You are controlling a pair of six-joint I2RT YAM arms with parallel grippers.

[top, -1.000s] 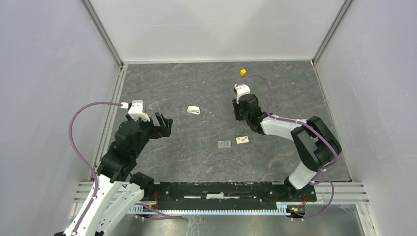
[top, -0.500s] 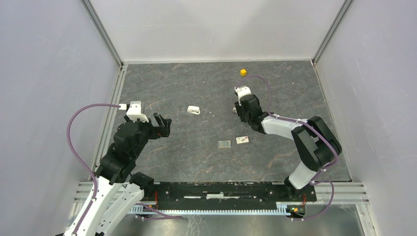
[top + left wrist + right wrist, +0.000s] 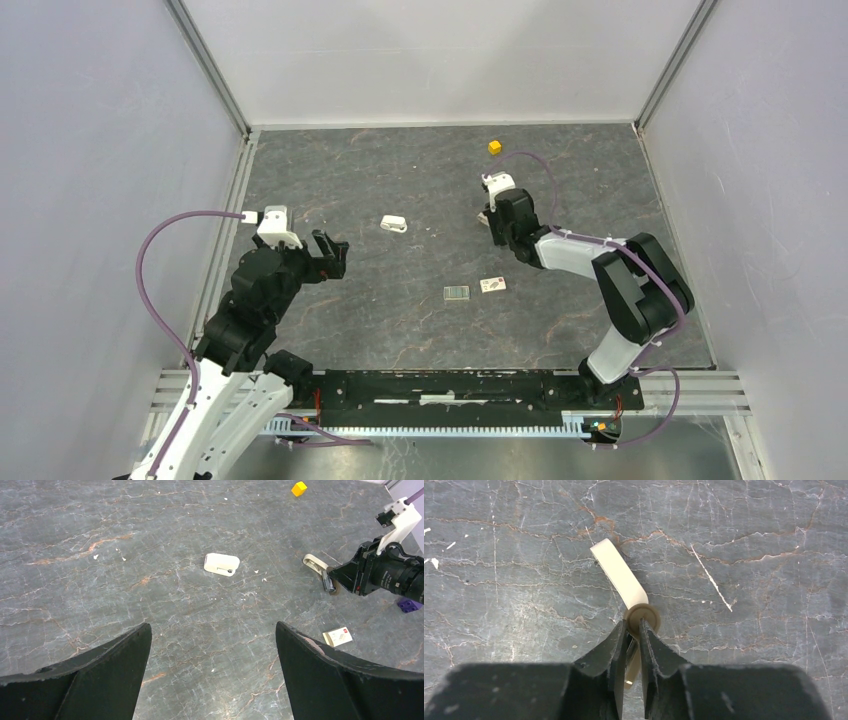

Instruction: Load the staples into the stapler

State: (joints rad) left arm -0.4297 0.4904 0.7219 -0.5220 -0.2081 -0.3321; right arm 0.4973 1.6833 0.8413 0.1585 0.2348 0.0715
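Securing the stapler [image 3: 619,575] looks to be the step: the right tool [image 3: 633,628] is clenched on its hinge at 1 o'clock on the worktop [image 3: 350,180], the left tool [image 3: 212,627] gapes empty, and next the staples [image 3: 456,293], at the stapler's 7 o'clock, need fetching.

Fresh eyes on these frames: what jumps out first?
The right claw pinched on the opened white stapler at its hinge, right of centre toward the back. Next, the left claw hanging wide open and empty on the left, and the staples lying untouched near the middle.
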